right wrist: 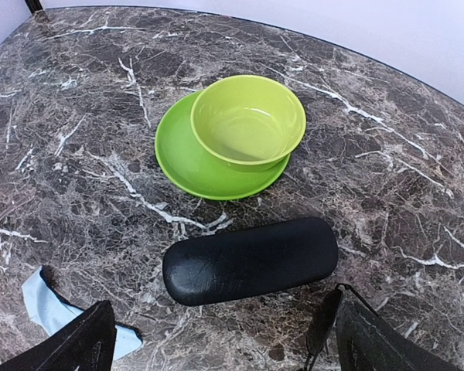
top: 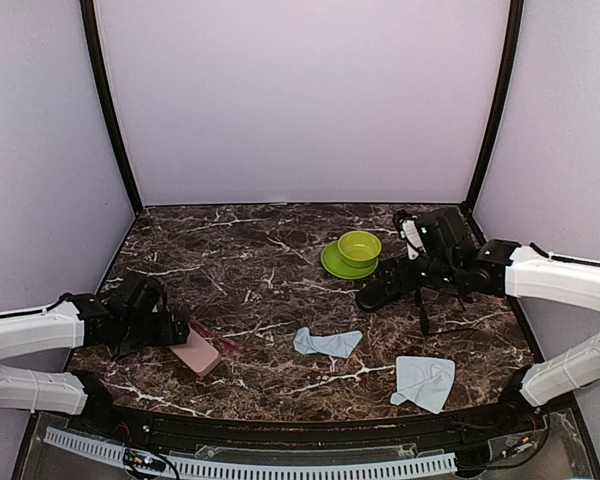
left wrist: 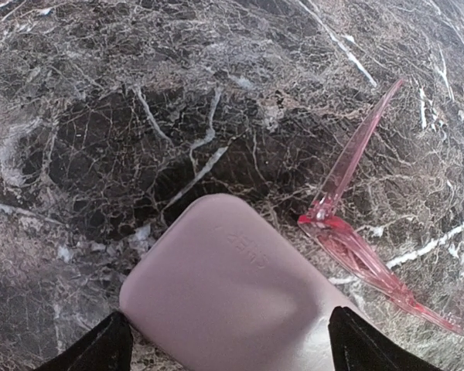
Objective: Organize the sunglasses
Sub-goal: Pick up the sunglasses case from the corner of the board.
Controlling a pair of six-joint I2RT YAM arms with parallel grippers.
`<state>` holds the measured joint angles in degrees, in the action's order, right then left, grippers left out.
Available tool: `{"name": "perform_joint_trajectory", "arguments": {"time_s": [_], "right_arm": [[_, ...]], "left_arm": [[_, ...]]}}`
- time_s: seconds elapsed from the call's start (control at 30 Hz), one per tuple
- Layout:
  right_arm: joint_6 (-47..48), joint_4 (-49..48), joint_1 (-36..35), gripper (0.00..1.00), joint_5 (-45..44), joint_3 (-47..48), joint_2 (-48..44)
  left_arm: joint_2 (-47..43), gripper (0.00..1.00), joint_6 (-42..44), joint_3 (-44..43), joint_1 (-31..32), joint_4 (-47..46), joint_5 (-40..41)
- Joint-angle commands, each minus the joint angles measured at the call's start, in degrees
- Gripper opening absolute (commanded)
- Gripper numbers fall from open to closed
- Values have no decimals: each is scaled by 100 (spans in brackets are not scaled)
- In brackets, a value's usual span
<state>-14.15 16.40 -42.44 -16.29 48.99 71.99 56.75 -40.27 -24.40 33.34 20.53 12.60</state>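
The red-pink sunglasses [left wrist: 354, 241] lie unfolded on the marble, just right of the pink case [left wrist: 232, 297]. My left gripper [left wrist: 228, 340] is open and straddles that case, one fingertip close by each long side. In the top view the left gripper [top: 180, 335] sits low over the pink case [top: 196, 352], with the red-pink sunglasses [top: 218, 338] beside it. The black sunglasses [right wrist: 325, 325] lie by my right finger [right wrist: 387, 344], only partly in view. My right gripper [right wrist: 224, 340] is open and holds nothing, with the black oval case [right wrist: 251, 259] just ahead of it.
A green bowl [top: 360, 246] stands on a green plate [top: 332, 266] at the back, behind the black case [top: 380, 292]. Two light blue cloths [top: 328, 342] [top: 423, 382] lie towards the front. Purple walls close in the table on three sides.
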Motion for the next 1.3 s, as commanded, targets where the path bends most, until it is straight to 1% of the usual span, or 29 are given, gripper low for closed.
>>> {"name": "perform_joint_trajectory", "arguments": {"time_s": [0.0,0.1,0.23,0.3,0.47,0.6,0.63,0.77,0.87,1.03,1.1,1.17,1.23,1.27], "right_arm": [[-150,-217,-80,100,-29,-65,-115],[-191,-229,-104,100,-46,-78,-117],[-243,-228,-137,100,-83,-121,-114],[-260,-234,-146,100,-101,-142,-112],[-294,-247,-175,100,-137,-173,-105],[-312,-281,-190,100,-137,-188,-64],[-308,-291,-200,100,-126,-188,-41],[-300,-309,-216,100,-136,-175,22],[-299,-319,-234,100,-161,-187,39],[-314,-367,-251,100,-138,-232,44],[-323,-364,-264,100,-152,-243,36],[-333,-357,-267,100,-179,-268,11],[-343,-368,-267,100,-197,-299,-18],[-343,-373,-273,100,-199,-314,-32]], "left_arm": [[240,92,167,-128,14,-85,-105],[420,94,317,-234,14,-187,-196],[704,95,385,-320,19,-356,-551],[800,98,352,-365,19,-414,-766],[880,99,115,-289,72,-581,-1069],[907,99,-79,-280,155,-512,-959],[914,99,-137,-284,327,-484,-925],[1025,99,-390,-355,576,-309,-766],[1205,99,-513,-425,760,-72,-474],[1603,99,-641,-675,1060,317,-242],[1641,97,-693,-740,1154,440,-205],[1595,93,-760,-739,1210,526,-249],[1505,87,-815,-703,1233,621,-307],[1442,82,-834,-679,1240,674,-326]]}}
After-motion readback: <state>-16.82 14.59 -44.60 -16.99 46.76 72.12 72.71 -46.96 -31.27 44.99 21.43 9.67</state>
